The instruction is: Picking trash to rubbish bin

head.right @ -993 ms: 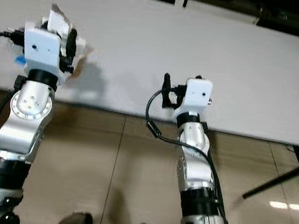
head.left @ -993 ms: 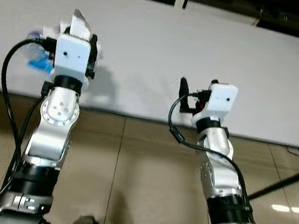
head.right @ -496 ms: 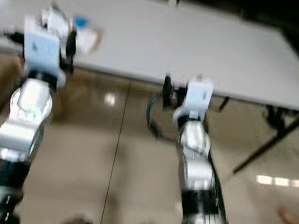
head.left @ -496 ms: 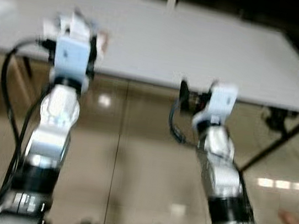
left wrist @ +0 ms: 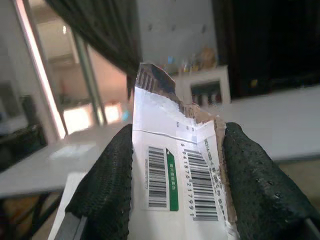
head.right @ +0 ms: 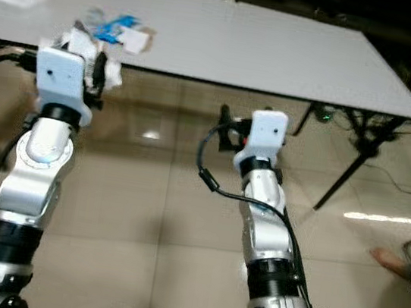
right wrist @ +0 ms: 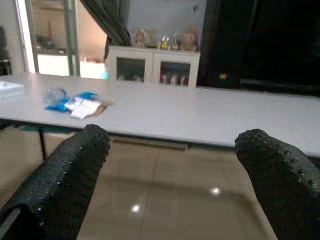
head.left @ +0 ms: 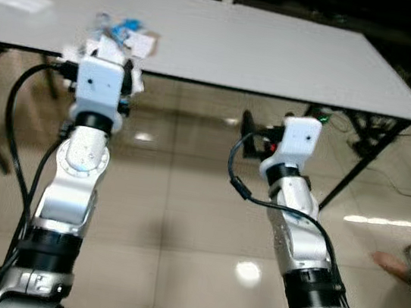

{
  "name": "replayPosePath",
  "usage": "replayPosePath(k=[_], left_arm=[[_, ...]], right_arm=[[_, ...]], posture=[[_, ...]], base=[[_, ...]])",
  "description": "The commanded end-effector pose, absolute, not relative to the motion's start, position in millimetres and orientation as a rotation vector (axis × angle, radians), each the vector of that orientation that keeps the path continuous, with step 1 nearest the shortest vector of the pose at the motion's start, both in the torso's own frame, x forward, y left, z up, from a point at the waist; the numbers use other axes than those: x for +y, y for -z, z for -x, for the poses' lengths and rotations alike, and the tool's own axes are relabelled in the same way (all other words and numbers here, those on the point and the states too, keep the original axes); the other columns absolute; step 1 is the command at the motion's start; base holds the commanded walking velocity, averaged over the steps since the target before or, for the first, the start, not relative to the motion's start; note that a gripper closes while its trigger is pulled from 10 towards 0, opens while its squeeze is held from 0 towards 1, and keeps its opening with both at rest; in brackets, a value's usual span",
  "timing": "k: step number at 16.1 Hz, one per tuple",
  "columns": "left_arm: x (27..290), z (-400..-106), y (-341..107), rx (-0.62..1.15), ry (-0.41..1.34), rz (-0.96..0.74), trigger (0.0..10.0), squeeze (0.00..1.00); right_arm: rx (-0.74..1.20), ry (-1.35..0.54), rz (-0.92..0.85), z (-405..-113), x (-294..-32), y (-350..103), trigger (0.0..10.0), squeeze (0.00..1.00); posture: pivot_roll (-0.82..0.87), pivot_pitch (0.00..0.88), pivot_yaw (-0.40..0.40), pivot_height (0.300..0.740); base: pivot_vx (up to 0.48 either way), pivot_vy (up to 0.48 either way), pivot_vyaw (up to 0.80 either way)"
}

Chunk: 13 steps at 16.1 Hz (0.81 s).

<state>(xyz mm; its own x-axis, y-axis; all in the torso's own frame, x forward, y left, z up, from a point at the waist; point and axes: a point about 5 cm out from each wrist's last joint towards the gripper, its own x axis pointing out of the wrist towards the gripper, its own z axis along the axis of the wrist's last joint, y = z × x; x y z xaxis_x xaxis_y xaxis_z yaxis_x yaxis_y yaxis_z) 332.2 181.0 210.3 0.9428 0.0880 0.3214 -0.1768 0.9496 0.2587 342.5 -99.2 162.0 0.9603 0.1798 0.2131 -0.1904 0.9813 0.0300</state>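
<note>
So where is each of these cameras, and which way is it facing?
Eye views: on the head, looking down at both arms, the floor and the white table.
Left wrist view: along the left hand, shut on a barcoded wrapper.
Right wrist view: between the open right hand fingers, toward the table.
Shared: the blue trash pile.

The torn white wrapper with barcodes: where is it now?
The torn white wrapper with barcodes is clamped between the left hand's black fingers, held up on the robot's left just short of the white table's near edge.

head eyes look down, wrists perhaps level.
</note>
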Motion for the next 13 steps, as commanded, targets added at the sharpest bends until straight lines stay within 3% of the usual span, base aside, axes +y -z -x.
replayPosePath(k=[1, 7, 13], left_arm=[[179.5, -334.2, -201.7, -0.260, -0.119, -0.283, 10.0, 0.00], [181.8, -334.5, -199.5, -0.246, -0.126, -0.277, 10.0, 0.00], [175.4, -332.2, -170.6, -0.160, -0.066, -0.297, 10.0, 0.00]], right_arm=[[-0.196, -0.172, -0.045, -343.3, -106.4, -160.9, 10.0, 0.00], [-0.179, -0.190, -0.038, -342.7, -104.6, -158.4, 10.0, 0.00], [-0.077, -0.203, -0.014, -340.7, -105.8, -132.8, 10.0, 0.00]], posture=[[0.01, 0.073, -0.080, 0.740], [0.01, 0.071, -0.081, 0.740], [0.02, 0.050, -0.076, 0.740]], base=[[0.480, 0.000, 0.00], [0.480, 0.000, 0.00], [0.000, 0.000, 0.00]])
